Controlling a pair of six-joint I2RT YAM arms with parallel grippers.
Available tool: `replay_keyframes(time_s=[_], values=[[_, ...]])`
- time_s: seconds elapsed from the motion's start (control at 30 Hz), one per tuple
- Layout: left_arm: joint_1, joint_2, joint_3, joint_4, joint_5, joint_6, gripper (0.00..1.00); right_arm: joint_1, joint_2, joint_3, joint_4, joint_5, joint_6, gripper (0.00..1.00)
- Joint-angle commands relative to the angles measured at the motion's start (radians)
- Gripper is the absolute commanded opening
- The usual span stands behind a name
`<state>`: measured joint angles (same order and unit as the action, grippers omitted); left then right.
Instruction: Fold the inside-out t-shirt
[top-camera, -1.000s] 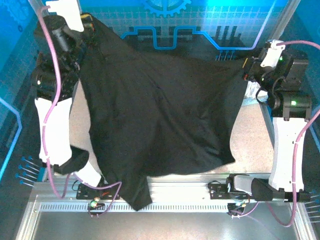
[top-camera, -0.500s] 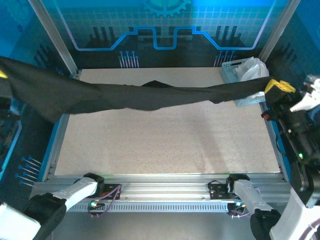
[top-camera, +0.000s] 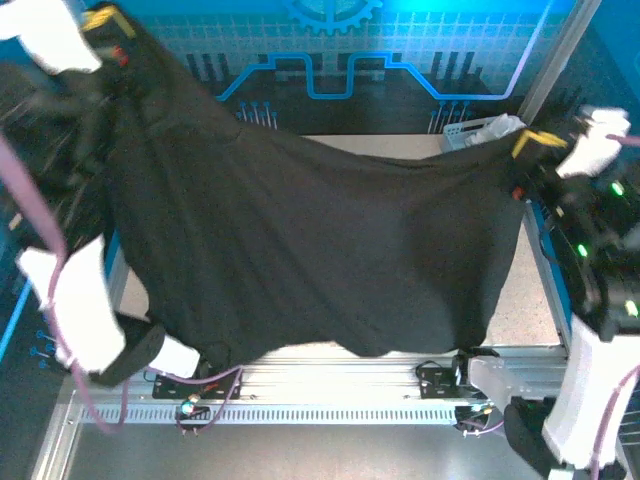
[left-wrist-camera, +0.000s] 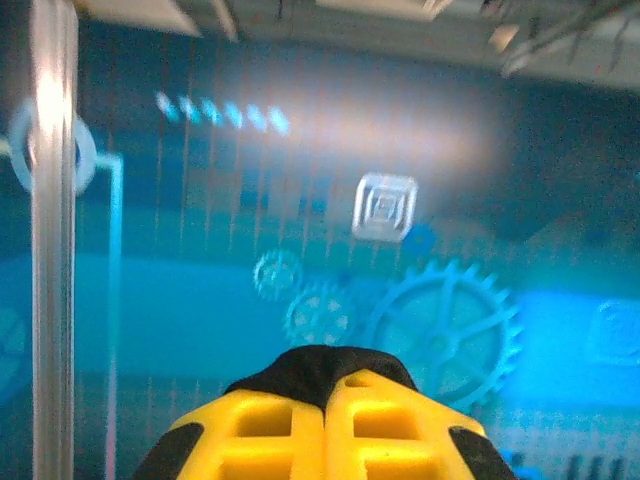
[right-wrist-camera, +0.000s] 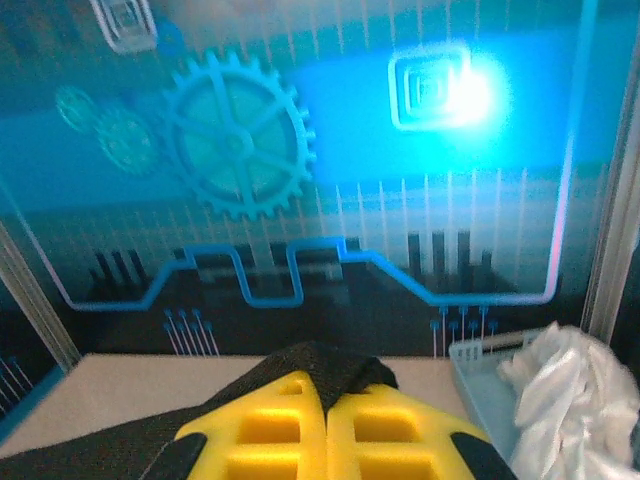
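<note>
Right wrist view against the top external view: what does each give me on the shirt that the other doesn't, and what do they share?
Right wrist: close up, the right gripper, fingers pressed shut on a bunched fold of the black t-shirt. Top external: the whole shirt hanging spread between both arms, the left gripper pinching its other corner, covering most of the table from that angle. Both: the white cloth in the basket at the table's far right corner.
</note>
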<state>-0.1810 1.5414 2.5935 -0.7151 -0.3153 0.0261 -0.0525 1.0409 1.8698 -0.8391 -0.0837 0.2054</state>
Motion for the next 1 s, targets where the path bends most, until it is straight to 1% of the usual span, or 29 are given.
replay_keyframes(time_s=[0.0, 0.1, 0.17, 0.23, 0.27, 0.3, 0.33, 0.37, 0.4, 0.43, 0.47, 0.5, 0.53, 0.57, 0.6, 0.63, 0.67, 0.73, 0.77, 0.8, 0.83, 0.87, 0.9, 0.97], values=[[0.079, 0.154, -0.035, 0.078, 0.035, -0.026, 0.00, 0.053, 0.148, -0.097, 0.180, 0.103, -0.040, 0.00], [0.108, 0.319, -0.055, 0.162, 0.074, -0.037, 0.00, 0.095, 0.334, -0.122, 0.304, 0.163, -0.050, 0.00], [0.115, 0.460, -0.004, 0.204, 0.090, -0.036, 0.00, 0.108, 0.492, -0.100, 0.392, 0.200, -0.046, 0.00], [0.127, 0.630, 0.093, 0.239, 0.097, -0.044, 0.00, 0.110, 0.691, -0.012, 0.439, 0.229, -0.042, 0.00], [0.135, 0.722, 0.153, 0.267, 0.120, -0.050, 0.00, 0.112, 0.807, 0.065, 0.445, 0.238, -0.037, 0.00], [0.141, 0.816, 0.208, 0.302, 0.130, -0.057, 0.09, 0.112, 0.932, 0.162, 0.448, 0.249, -0.040, 0.00], [0.144, 0.887, 0.239, 0.340, 0.135, -0.067, 0.20, 0.114, 1.039, 0.282, 0.426, 0.258, -0.036, 0.03], [0.146, 0.949, 0.252, 0.391, 0.150, -0.075, 0.27, 0.115, 1.165, 0.410, 0.391, 0.261, -0.032, 0.12], [0.146, 0.997, 0.249, 0.442, 0.150, -0.097, 0.36, 0.118, 1.290, 0.557, 0.337, 0.279, -0.038, 0.21], [0.146, 1.025, 0.249, 0.467, 0.147, -0.120, 0.51, 0.118, 1.397, 0.709, 0.261, 0.287, -0.030, 0.28], [0.145, 1.043, 0.244, 0.484, 0.146, -0.148, 0.60, 0.118, 1.504, 0.879, 0.175, 0.290, -0.025, 0.36], [0.145, 1.046, 0.238, 0.482, 0.153, -0.170, 0.66, 0.117, 1.597, 1.027, 0.106, 0.288, -0.033, 0.40], [0.144, 1.036, 0.228, 0.464, 0.156, -0.192, 0.70, 0.118, 1.652, 1.133, 0.046, 0.285, -0.034, 0.42], [0.144, 1.009, 0.204, 0.431, 0.173, -0.224, 0.74, 0.122, 1.686, 1.214, -0.023, 0.286, -0.036, 0.43], [0.144, 0.966, 0.165, 0.393, 0.186, -0.252, 0.81, 0.124, 1.688, 1.243, -0.085, 0.273, -0.044, 0.46], [0.143, 0.912, 0.098, 0.373, 0.194, -0.285, 0.82, 0.131, 1.671, 1.234, -0.141, 0.269, -0.046, 0.47], [0.143, 0.839, -0.009, 0.368, 0.218, -0.323, 0.82, 0.143, 1.634, 1.191, -0.207, 0.282, -0.053, 0.48], [0.139, 0.647, -0.307, 0.428, 0.238, -0.412, 0.82, 0.174, 1.529, 0.996, -0.283, 0.314, -0.082, 0.49], [0.135, 0.539, -0.487, 0.505, 0.263, -0.458, 0.82, 0.190, 1.432, 0.799, -0.259, 0.341, -0.091, 0.49], [0.128, 0.431, -0.671, 0.571, 0.275, -0.503, 0.82, 0.205, 1.308, 0.546, -0.181, 0.354, -0.097, 0.50], [0.121, 0.347, -0.810, 0.607, 0.285, -0.541, 0.82, 0.211, 1.181, 0.315, -0.086, 0.360, -0.090, 0.50], [0.108, 0.256, -0.945, 0.630, 0.293, -0.584, 0.82, 0.206, 1.034, 0.073, 0.030, 0.335, -0.073, 0.52], [0.091, 0.172, -1.068, 0.654, 0.305, -0.615, 0.82, 0.186, 0.912, -0.115, 0.103, 0.279, -0.054, 0.54], [0.044, 0.042, -1.283, 0.702, 0.315, -0.647, 0.82, 0.127, 0.773, -0.327, 0.123, 0.199, -0.013, 0.58]])
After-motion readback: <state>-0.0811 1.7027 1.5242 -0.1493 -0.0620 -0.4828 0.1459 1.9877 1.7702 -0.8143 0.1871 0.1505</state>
